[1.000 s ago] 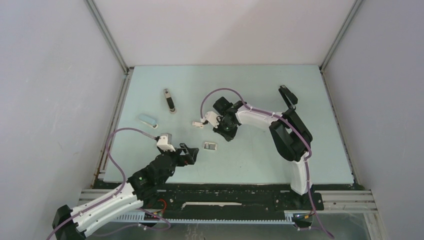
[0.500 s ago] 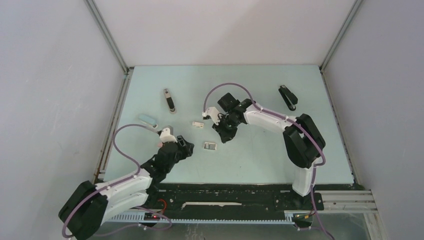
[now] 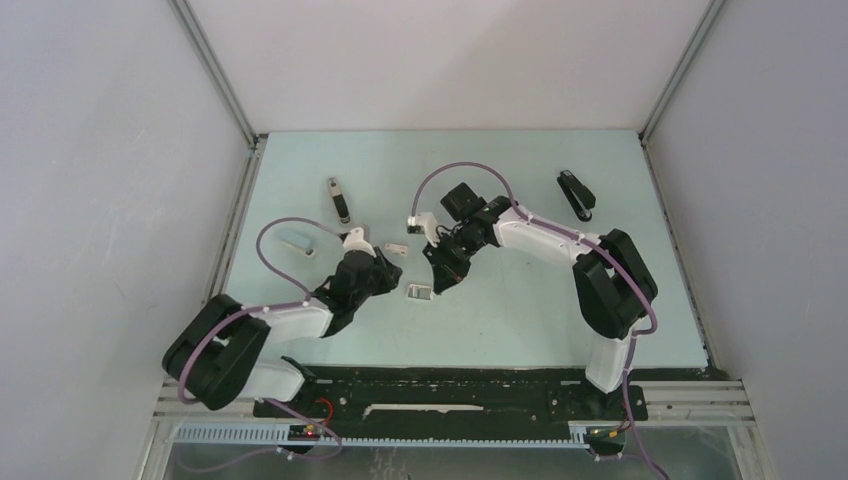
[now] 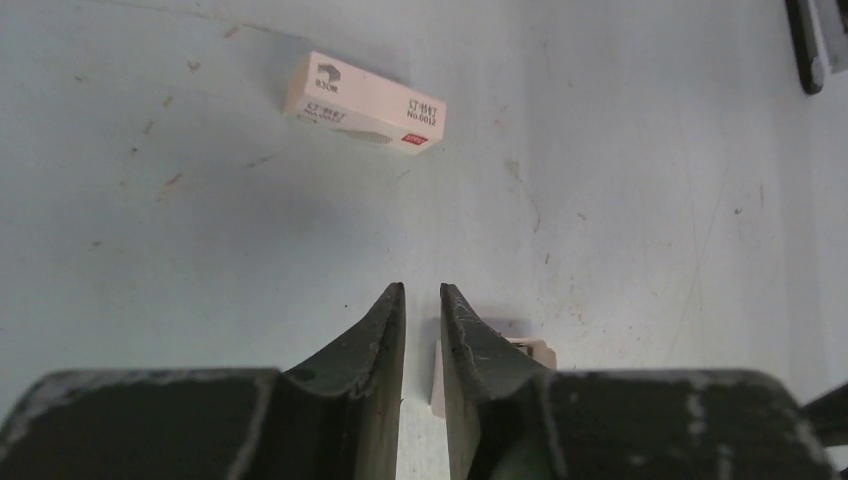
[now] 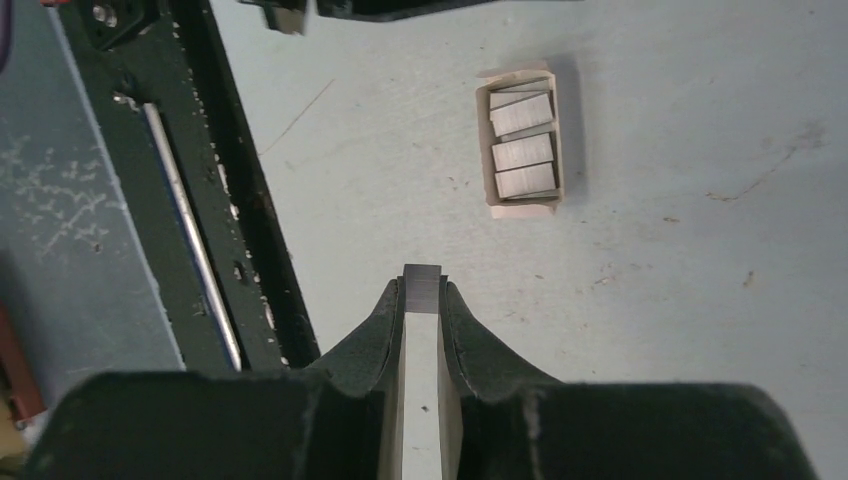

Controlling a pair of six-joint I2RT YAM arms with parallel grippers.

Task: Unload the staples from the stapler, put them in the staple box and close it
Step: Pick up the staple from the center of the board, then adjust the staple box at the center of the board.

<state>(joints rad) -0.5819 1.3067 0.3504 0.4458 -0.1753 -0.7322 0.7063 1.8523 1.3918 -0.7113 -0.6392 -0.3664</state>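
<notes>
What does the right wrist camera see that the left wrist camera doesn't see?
Only the right wrist view shows the right gripper pinching a small strip of staples, an open tray holding more strips, and a black rail. Only the left wrist view shows a closed cream box with printing and the left gripper, its fingers close together with nothing between. Both show the pale blue table.
</notes>
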